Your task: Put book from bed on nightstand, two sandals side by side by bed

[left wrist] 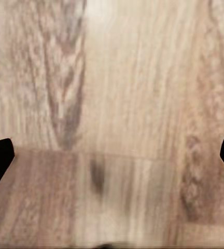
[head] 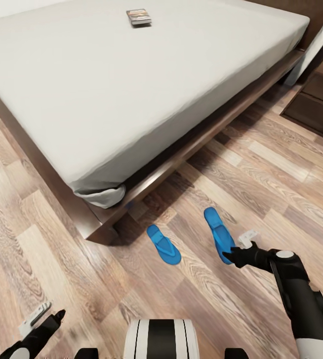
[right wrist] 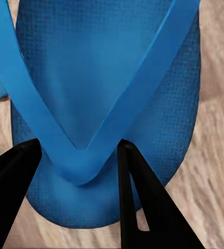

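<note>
The right gripper pinches the strap of one blue sandal near the bed (other sandal close by). A thin strap could slip out.

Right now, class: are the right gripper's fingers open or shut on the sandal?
Shut on the sandal: the right gripper has its fingers either side of the strap's V.

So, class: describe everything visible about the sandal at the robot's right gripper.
The sandal is bright blue, flat, with a slim textured sole and a V-shaped strap. It lies on the wooden floor beside the bed, apart from the other sandal. The right gripper straddles the strap's junction, one finger on each side.
</note>
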Controlling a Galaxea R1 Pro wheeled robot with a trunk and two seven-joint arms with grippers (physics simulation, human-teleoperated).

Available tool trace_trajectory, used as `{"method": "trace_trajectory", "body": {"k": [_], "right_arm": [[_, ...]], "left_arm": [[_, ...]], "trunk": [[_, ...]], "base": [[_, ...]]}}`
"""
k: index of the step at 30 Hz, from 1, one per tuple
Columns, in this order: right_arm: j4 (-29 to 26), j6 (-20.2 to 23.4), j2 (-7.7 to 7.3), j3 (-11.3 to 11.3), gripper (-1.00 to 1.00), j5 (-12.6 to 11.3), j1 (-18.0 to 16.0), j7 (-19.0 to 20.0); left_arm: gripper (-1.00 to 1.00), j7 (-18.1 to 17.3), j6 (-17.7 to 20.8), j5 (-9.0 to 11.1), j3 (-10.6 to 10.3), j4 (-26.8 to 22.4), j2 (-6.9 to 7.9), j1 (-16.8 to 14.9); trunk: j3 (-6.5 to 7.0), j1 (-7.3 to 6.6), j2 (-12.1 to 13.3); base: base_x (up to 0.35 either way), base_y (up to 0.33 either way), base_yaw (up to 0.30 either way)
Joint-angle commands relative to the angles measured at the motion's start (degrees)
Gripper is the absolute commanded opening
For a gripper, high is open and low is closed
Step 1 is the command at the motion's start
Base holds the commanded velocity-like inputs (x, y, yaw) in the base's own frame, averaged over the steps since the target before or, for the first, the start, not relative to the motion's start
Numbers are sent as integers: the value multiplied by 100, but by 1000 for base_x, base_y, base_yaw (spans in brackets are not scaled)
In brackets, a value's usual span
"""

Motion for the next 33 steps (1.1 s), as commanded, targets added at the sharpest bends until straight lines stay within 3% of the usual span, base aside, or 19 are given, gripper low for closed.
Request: {"method": "trace_trajectory", "body": {"k": [1, 3, 11, 16, 24, 28, 33], "right_arm": [[238, -415, -13, -16, -100, 30, -3, 67], [521, -1080, -144, -6, -100, 41, -2, 70], [711, -1538, -341, 44, -100, 45, 4, 68], [989, -1564, -330, 62, -100, 59, 2, 70], [1397, -1529, -286, 309, -100, 114, -58, 27], [1671, -1109, -282, 348, -100, 122, -276, 8], [1740, -926, -278, 357, -100, 154, -339, 3]], "left_arm": [[100, 32, 33, 41, 52, -270, 9, 160], [100, 30, 38, 42, 140, -625, 22, 395], [100, 41, 152, 268, 465, -1107, -42, 661], [100, 32, 129, 296, 542, -1197, -44, 826], [100, 70, 159, 351, 692, -1214, -49, 871], [100, 76, 321, 340, 806, -1578, -28, 990], [100, 52, 618, 294, 827, -1723, -45, 1053]], "trunk": [[-3, -1, -2], [-6, -1, -2], [-22, -1, -2], [-23, -1, -2], [-24, -1, -2], [-24, -1, -2], [-24, -1, -2]], "base": [[0, 0, 283], [0, 0, 272], [1, 0, 175], [190, 0, 23], [124, 0, 15], [18, 0, 184], [4, 0, 224]]}}
